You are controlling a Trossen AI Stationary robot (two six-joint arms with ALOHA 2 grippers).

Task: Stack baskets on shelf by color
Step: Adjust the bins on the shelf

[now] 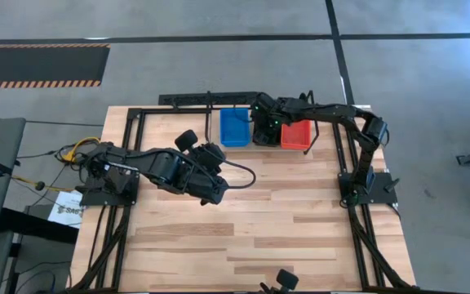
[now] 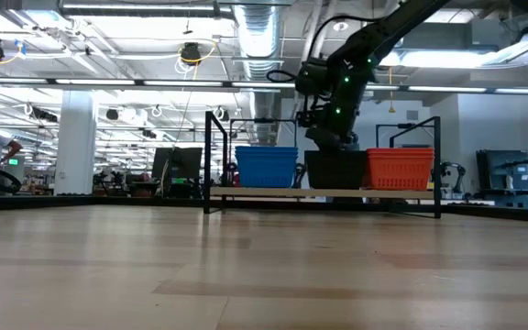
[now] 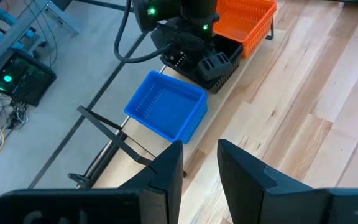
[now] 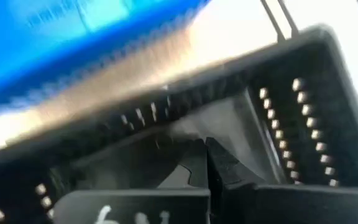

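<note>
Shelf: narrow light wooden board framed by thin black metal rods, standing at the far edge of the plank tabletop, upper centre of the high view and mid-frame in the low view.

Blue basket stack: shallow rectangular slotted plastic, on the shelf's left portion in the high view. Also seen at centre of the left wrist view and at centre in the low view. How many are nested cannot be told.

Black basket stack: same form, on the shelf between the blue and the red-orange, close beside both.

Red-orange basket stack: same form, on the shelf's right portion in the high view; upper right of the left wrist view.

Right gripper: lowered into the black basket, jaws pressed together. The fingertips meet over the basket's floor, and nothing is visibly pinched. Its arm reaches in from the upper right of the high view.

Left gripper: raised above bare tabletop left of centre in the high view, well apart from the shelf. Jaws slightly spread with a narrow gap, holding nothing.
</note>
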